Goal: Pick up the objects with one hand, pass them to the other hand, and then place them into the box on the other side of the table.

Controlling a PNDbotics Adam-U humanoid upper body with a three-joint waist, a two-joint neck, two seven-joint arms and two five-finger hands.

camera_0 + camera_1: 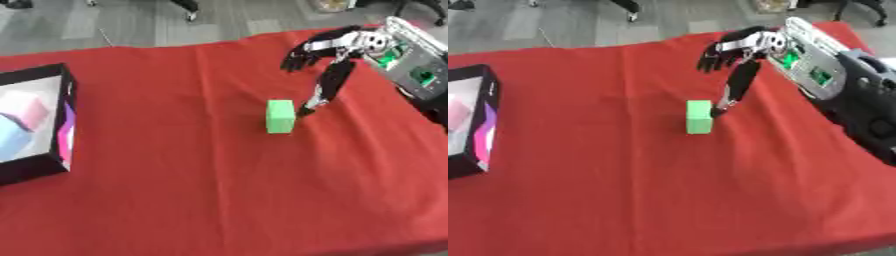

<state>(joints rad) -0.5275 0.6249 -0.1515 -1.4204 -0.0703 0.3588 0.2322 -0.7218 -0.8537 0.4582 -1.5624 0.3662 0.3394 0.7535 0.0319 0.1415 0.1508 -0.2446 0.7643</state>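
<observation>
One green block (pixel 280 116) sits mid-cloth, about as wide as it is tall, and we note our right hand (pixel 325 50), fingers spread open, thumb tip just beside it, lies at its 2 o'clock, nearest.

A small light-green block (pixel 280 116) sat near the middle of the red-covered counter (pixel 201 190). An open black-walled box (pixel 63 125) with pale pink and blue contents sat at the counter's left edge.
</observation>
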